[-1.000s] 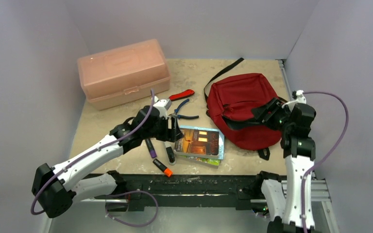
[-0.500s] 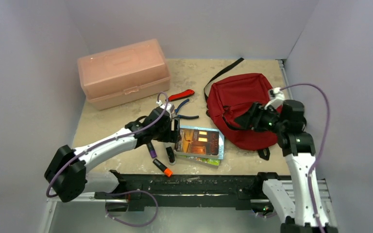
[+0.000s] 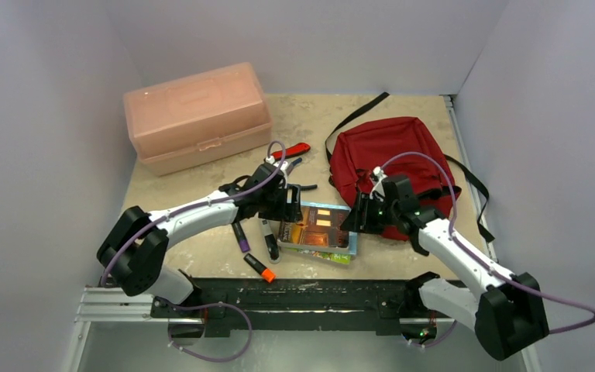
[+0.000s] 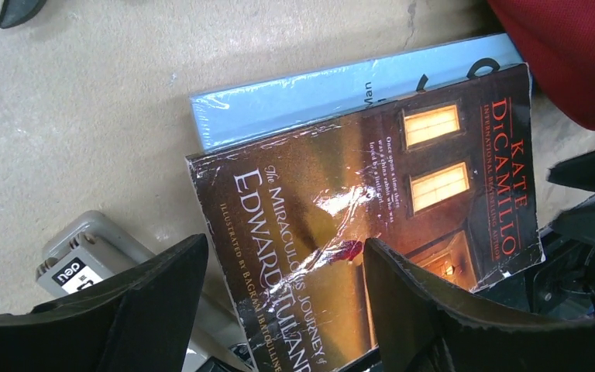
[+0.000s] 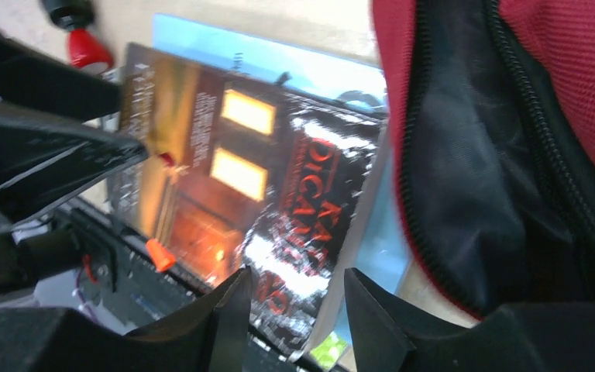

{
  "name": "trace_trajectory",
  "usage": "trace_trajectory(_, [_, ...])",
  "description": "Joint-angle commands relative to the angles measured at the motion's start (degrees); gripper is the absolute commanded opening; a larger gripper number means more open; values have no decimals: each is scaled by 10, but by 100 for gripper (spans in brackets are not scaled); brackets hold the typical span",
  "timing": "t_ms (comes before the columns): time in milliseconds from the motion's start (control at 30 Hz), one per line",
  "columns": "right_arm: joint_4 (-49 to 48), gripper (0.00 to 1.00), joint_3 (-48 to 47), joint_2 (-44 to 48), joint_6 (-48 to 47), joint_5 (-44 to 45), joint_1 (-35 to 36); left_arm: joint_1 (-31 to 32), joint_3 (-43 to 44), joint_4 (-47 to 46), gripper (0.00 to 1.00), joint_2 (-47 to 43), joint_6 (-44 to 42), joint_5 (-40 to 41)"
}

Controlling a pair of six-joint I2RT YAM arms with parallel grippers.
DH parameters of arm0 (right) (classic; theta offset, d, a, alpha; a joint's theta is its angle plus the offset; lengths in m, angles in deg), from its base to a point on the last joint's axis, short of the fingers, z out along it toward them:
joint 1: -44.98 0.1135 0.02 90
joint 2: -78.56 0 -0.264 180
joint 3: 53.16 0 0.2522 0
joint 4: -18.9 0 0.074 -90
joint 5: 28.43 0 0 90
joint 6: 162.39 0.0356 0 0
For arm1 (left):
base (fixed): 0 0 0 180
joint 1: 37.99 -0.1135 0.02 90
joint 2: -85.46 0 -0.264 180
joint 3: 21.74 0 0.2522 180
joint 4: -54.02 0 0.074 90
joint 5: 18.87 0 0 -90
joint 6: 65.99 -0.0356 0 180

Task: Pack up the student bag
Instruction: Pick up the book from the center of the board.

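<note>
Top external view is showing me the student bag (image 3: 387, 151) lying at the far right of the table (image 3: 310, 116), its near-left edge just beside a small stack of books. I am looking at the top book (image 3: 316, 225), a glossy dark paperback sitting on a blue book (image 4: 318, 97), with a green one (image 3: 333, 258) peeking out at the near edge.

The left gripper (image 3: 288, 203) is hanging over the left end of the stack with its claw spread wide and holding nothing; in the left wrist view the paperback's corner is lying between the two fingers. The right gripper (image 3: 352, 219) is hovering at the right end, its claw narrower but parted, and I am seeing no grip on anything. In the right wrist view the bag's unzipped mouth is showing black lining just right of the books.

I am judging this to be the start of a book pickup, with nothing visibly packed. What is worrying me:
- both claws are crowding one short book, so they could be knocking into each other
- the shiny cover could be slipping out of a pinch
- a grey stapler (image 4: 85, 256) is lying right by the left finger and could be getting caught
- the limp bag mouth could be folding shut as a book is pushed in
</note>
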Motion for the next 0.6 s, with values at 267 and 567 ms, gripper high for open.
trace_trajectory(267, [-157, 36, 60, -86, 52, 43, 10, -13, 36, 6, 74, 43, 0, -50])
trace_trajectory(567, [-188, 35, 88, -74, 68, 30, 10, -14, 22, -28, 69, 36, 17, -142])
